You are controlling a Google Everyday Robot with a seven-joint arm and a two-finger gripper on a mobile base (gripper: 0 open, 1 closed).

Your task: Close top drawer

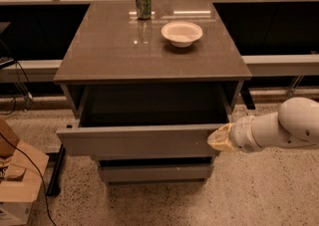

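The top drawer (139, 141) of the grey-brown cabinet is pulled well out toward me, its plain flat front facing forward and its dark inside showing empty. My gripper (217, 139) is on the end of the white arm coming in from the right. Its tan tip sits against the right end of the drawer front.
The cabinet top (109, 56) carries a green can (143, 2) at the back and a white bowl (182, 33) to its right. A lower drawer front (154, 172) sticks out a little below. Cardboard boxes (17, 180) and a cable lie at the left. Speckled floor spreads at the right.
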